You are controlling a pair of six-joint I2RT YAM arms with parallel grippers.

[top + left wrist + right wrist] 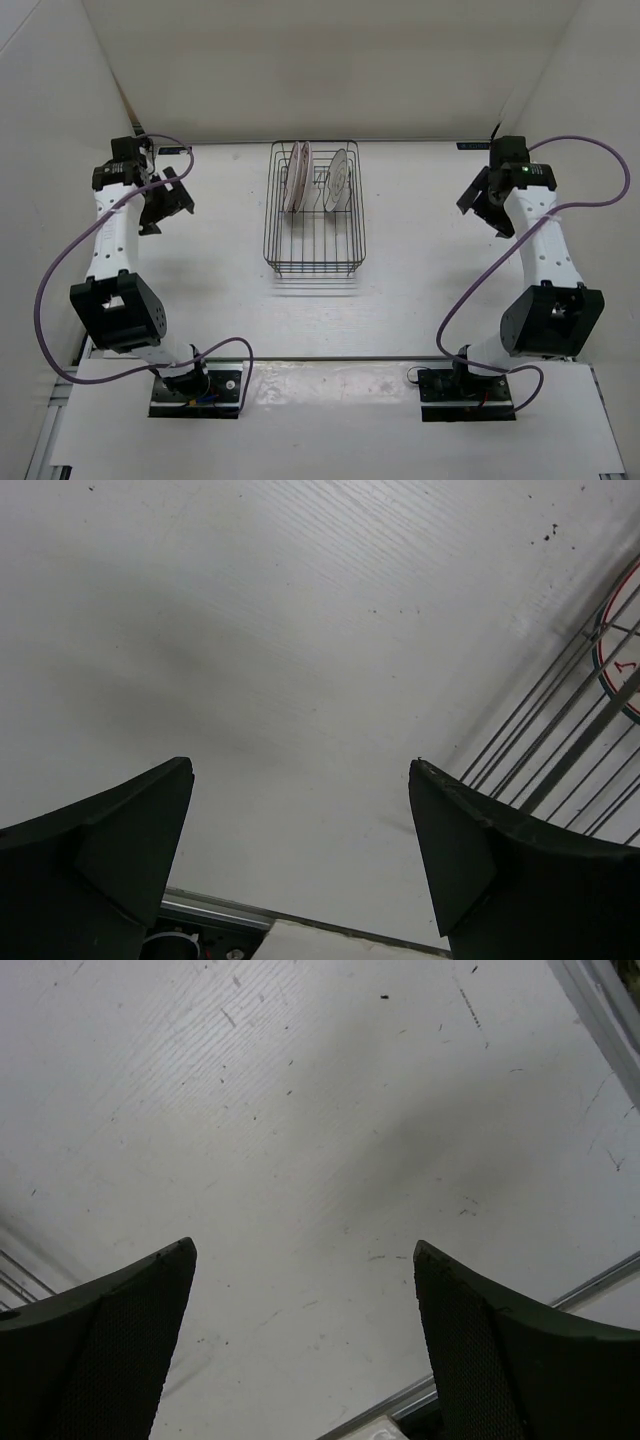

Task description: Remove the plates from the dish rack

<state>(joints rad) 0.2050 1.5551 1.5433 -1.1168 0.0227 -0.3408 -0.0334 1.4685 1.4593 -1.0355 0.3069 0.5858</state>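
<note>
The 2 arms stood bent, well apart from the dish rack (315,268) and its upright plates (296,177). The left claw (300,765) and right claw (304,1246) gaped apart, empty, above the worktop (420,300).

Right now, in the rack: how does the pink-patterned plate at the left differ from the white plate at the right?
Colour: the small round pink-orange patterned plate is tinted; the small round white plate is pale with dark centre marks. Pose: the pink one shows nearly edge-on from above; the white one leans, showing more face. Both stand in the dark wire dish rack.
</note>
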